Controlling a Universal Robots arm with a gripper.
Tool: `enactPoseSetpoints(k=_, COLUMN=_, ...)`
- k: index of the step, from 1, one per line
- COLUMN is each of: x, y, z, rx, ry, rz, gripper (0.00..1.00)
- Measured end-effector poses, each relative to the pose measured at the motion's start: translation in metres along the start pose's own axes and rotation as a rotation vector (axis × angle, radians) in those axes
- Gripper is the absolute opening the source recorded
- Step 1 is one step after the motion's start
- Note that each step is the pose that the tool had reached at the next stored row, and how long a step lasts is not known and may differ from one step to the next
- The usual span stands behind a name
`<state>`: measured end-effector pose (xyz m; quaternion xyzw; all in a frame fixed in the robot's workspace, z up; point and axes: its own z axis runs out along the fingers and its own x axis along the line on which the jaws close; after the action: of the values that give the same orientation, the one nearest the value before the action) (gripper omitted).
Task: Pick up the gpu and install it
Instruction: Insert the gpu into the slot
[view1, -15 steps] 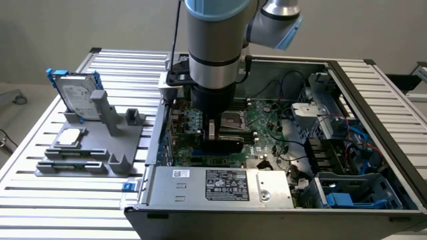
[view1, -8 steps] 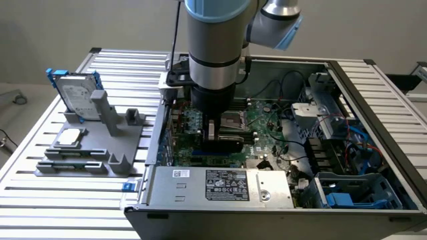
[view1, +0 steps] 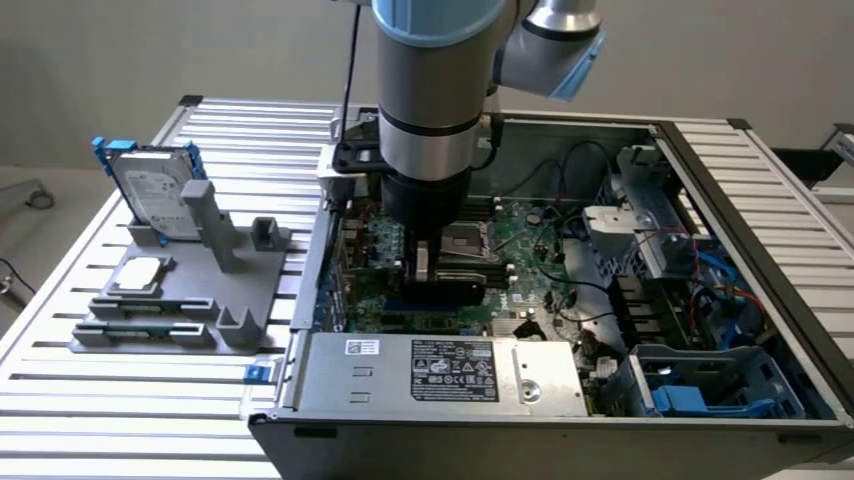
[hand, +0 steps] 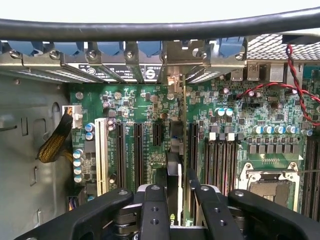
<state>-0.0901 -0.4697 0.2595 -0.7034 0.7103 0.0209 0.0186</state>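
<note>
My gripper (view1: 430, 262) hangs straight down inside the open computer case (view1: 747, 200), over the green motherboard (view1: 534, 260). It is shut on the gpu (view1: 450, 292), whose black cover shows just below the fingers. In the wrist view the gpu (hand: 173, 150) appears edge-on as a thin upright card between the two black fingers (hand: 152, 210). It runs along the black expansion slots (hand: 138, 150), and its silver end bracket (hand: 172, 75) reaches the case's rear slot openings. I cannot tell whether its lower edge sits in a slot.
A silver hard drive with blue frame (view1: 151, 190) stands on a grey fixture (view1: 200, 290) at the exterior view's left. The power supply (view1: 441, 370) sits at the case's near edge. CPU socket (hand: 267, 187), red-black wires (hand: 295, 85) and a braided cable (hand: 55, 145) flank the card.
</note>
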Motion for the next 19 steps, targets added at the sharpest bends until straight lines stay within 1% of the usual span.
enactPoseSetpoints(k=3, x=0.0004, y=-0.0001, z=-0.0001, rx=-0.0087, ry=0.0002, rz=0.0, gripper=0.26)
enactPoseSetpoints(k=6, x=0.0007, y=0.0, z=-0.0002, rx=-0.015, ry=0.0005, rz=0.001, gripper=0.26)
enactPoseSetpoints(k=13, x=0.0011, y=-0.0033, z=-0.0002, rx=-0.0209, ry=0.0005, rz=-0.003, gripper=0.26)
enactPoseSetpoints(k=19, x=0.0013, y=-0.0034, z=0.0001, rx=-0.0232, ry=0.0008, rz=-0.004, gripper=0.26)
